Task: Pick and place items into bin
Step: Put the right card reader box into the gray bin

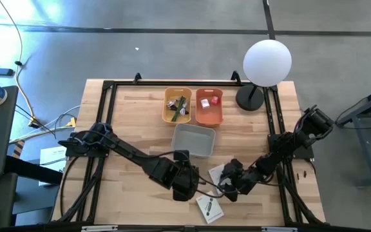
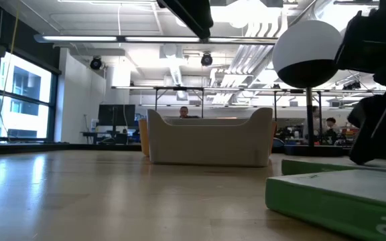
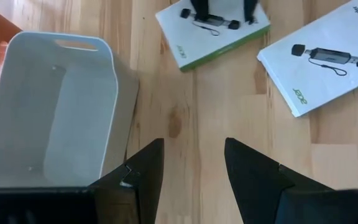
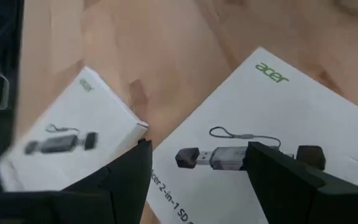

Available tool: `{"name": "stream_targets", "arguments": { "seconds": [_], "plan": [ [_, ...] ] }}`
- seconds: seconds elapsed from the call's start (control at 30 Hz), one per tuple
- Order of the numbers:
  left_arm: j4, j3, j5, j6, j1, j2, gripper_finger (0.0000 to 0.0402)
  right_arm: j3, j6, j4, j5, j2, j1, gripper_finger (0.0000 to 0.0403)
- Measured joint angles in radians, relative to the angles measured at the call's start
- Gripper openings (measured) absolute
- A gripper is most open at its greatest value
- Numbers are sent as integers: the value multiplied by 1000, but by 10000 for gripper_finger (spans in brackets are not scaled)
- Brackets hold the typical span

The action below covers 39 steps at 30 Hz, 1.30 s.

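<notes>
Right hand (image 4: 194, 165) gapes over a packet (image 4: 272, 143), its edges partly hidden.

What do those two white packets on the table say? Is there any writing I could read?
"acer": green logo on the nearer white packet.
"2-in-1 SD": start of the black line along that packet's edge; the rest is cut off.
"acer": green logo on the second white packet, blurred.
"SD Card Reader": side print in the left wrist view, partly cut off.

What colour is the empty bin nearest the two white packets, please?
Pale grey; the bin shows best in the left wrist view, beside the packets.
</notes>
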Motion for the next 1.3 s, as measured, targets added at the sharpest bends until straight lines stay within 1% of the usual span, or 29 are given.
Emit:
{"name": "stream_targets", "arguments": {
  "seconds": [0.13,0.23,0.37,0.43,0.57,0.67,0.8,0.9,1.03,1.13,1.2,1.27,1.3],
  "plan": [
    [1,0,2,0,-11,0,156,-7,-121,-27,45,-88,-2,247],
    [6,0,3,0,-13,0,156,-1,-179,-43,67,-174,-3,247],
    [8,0,2,0,-13,0,156,-2,-166,-184,74,-281,-8,247],
    [9,0,-4,0,-13,0,156,0,-95,-287,78,-331,-8,247],
    [35,0,-30,-19,-13,0,156,-1,141,-567,61,-394,-10,247],
    [92,0,-53,-5,-13,0,156,-11,265,-675,41,-408,-10,247],
    [111,0,-79,-4,-10,12,156,-15,268,-617,65,-404,-10,247],
    [136,-1,-60,20,-10,14,156,-15,257,-590,78,-395,-16,247],
    [184,0,-42,109,-10,14,156,-14,303,-633,13,-385,-48,247],
    [230,1,-43,116,9,32,156,-14,324,-670,-20,-384,-72,247],
    [254,-2,-23,115,27,45,156,-14,284,-663,-22,-384,-80,247],
    [341,2,9,90,42,69,156,-14,208,-642,-20,-384,-78,247],
    [345,0,21,72,48,79,156,-14,165,-631,-24,-384,-76,247]
  ]
}}
